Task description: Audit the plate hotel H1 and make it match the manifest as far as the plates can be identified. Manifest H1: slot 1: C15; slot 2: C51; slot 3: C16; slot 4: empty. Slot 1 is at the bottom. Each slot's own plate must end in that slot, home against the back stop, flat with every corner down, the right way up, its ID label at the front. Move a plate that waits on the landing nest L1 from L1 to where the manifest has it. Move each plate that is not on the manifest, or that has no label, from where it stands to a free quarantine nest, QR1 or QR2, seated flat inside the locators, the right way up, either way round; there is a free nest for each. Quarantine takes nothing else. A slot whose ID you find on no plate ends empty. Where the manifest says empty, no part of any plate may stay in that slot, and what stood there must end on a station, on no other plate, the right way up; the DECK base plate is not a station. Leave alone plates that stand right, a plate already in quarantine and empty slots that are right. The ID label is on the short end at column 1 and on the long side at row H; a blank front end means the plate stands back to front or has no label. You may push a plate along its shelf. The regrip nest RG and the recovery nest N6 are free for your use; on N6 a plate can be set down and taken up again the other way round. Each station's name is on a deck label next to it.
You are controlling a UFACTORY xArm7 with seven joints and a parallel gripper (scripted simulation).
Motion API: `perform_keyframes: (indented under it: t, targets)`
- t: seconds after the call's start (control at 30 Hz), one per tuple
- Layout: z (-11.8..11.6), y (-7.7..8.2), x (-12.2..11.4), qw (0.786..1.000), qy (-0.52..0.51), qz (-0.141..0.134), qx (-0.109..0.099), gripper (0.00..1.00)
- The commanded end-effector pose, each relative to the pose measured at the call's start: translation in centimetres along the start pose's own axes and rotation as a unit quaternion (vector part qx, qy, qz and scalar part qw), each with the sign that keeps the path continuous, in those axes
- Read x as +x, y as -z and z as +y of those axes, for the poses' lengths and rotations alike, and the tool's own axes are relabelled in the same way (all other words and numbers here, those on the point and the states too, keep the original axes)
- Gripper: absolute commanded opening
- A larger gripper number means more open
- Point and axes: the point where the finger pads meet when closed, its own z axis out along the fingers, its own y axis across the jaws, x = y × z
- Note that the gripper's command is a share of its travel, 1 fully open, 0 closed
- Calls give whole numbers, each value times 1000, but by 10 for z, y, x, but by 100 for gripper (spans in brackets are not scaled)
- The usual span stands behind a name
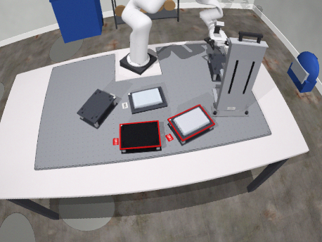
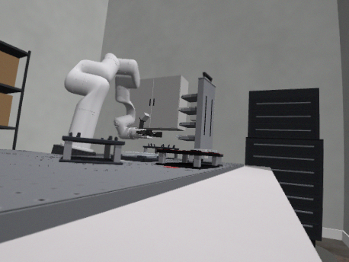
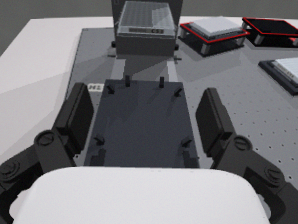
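My gripper (image 3: 145,98) (image 1: 213,41) (image 2: 154,133) is open and empty. It hangs low over an empty dark nest (image 3: 140,130) (image 1: 216,64) that stands in front of the hotel H1 (image 1: 242,53) (image 2: 206,114) (image 3: 145,44). In the wrist view a clear plate (image 3: 147,15) sits in a low hotel slot with a label strip at its front; I cannot read it. The other slots are hidden. A pale plate (image 1: 190,120) (image 3: 216,26) lies on one red-framed quarantine nest. The other red-framed nest (image 1: 140,134) (image 3: 272,24) is empty. Another pale plate (image 1: 147,97) (image 3: 289,66) lies on a dark nest mid-deck.
A bare dark nest (image 1: 96,106) (image 2: 93,142) stands askew at the deck's left. The arm's base (image 1: 138,62) is at the back of the deck. A small deck label (image 3: 94,87) lies left of the nest under my gripper in the wrist view.
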Motion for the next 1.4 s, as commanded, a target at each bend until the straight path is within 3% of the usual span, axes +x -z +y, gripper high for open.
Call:
perform_keyframes:
  t: [0.0, 0.9, 1.37]
  targets:
    - [-1, -10, 1, 1000, -2, -1, 0, 100]
    - [-1, -71, 1, 1000, -2, -1, 0, 100]
    - [-1, -71, 1, 1000, -2, -1, 0, 100]
